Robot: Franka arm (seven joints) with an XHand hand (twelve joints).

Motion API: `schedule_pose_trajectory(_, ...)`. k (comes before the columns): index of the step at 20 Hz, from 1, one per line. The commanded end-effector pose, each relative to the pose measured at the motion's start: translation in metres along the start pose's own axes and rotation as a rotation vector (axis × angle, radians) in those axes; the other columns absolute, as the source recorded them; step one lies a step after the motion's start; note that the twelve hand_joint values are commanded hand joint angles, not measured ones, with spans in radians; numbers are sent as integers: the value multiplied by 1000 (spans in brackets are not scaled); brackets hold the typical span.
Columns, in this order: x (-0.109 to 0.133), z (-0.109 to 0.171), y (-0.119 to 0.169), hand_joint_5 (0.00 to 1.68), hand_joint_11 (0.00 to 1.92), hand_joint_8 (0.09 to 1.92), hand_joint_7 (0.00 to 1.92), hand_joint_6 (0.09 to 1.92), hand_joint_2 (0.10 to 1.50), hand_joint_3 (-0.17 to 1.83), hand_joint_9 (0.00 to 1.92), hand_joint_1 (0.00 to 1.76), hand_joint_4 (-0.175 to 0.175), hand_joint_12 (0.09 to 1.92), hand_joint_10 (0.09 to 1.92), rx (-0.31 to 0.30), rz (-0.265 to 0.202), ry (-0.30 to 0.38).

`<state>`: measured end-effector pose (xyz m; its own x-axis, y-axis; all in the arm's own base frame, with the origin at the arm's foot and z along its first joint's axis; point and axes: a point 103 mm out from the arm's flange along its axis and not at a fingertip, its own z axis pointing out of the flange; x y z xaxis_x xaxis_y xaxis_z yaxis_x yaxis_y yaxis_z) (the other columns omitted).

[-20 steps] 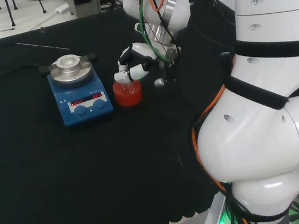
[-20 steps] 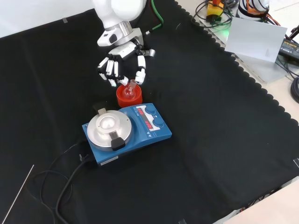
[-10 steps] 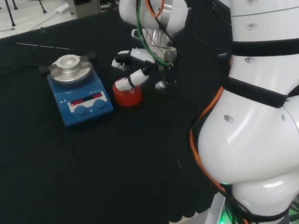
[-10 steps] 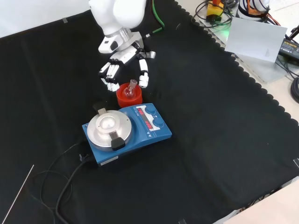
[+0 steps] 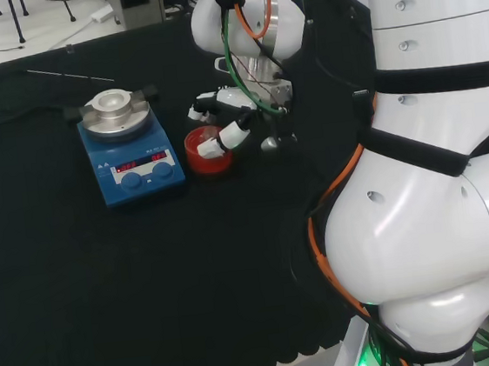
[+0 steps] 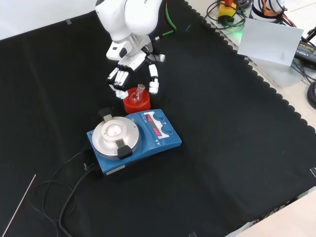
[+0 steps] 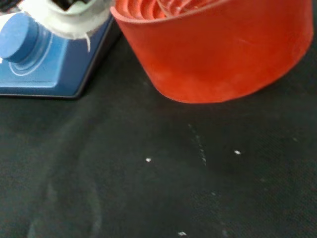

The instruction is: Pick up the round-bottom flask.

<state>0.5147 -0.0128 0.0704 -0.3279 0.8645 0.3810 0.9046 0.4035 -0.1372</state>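
The clear round-bottom flask (image 6: 138, 93) sits in a red ribbed stand (image 6: 133, 105) on the black cloth, its short neck pointing up. In the front view, the hand (image 6: 129, 65) hovers just behind the flask, with fingers (image 6: 117, 85) to the left of the neck and the thumb (image 6: 154, 84) to its right. The fingers look relaxed and spread, with gaps to the glass. From the head view, the hand (image 5: 235, 105) reaches over the stand (image 5: 197, 161). Close up in the wrist view is the stand's (image 7: 218, 54) red wall.
A blue hotplate stirrer (image 6: 148, 136) with a round metal top (image 6: 113, 134) stands right in front of the stand in the front view; its cable (image 6: 59, 187) trails over the cloth. A thin rod (image 5: 67, 76) lies far back in the head view. The arm's white links (image 5: 436, 172) stand at the right.
The hand has come lower. Its fingers, before bunched over the neck, now spread to either side of it. The flask and stand have not moved.
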Motion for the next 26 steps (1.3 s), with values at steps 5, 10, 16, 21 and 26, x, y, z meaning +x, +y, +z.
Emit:
schedule_pose_trajectory(5,-9,-3,-6,342,0,781,334,733,622,326,431,839,-45,1459,934,-30,20,11)
schedule_pose_trajectory(10,-5,-5,-4,455,0,766,407,803,626,336,487,842,-32,1492,912,-55,14,12)
schedule_pose_trajectory(16,-5,-6,-4,571,9,760,449,867,648,354,520,853,-21,1502,904,-66,22,8)
schedule_pose_trajectory(21,-5,-9,-3,606,21,758,469,879,659,367,538,868,-20,1501,899,-71,23,0)
schedule_pose_trajectory(26,-6,-10,-4,789,41,736,521,821,664,424,575,897,0,1492,872,-79,24,-5)
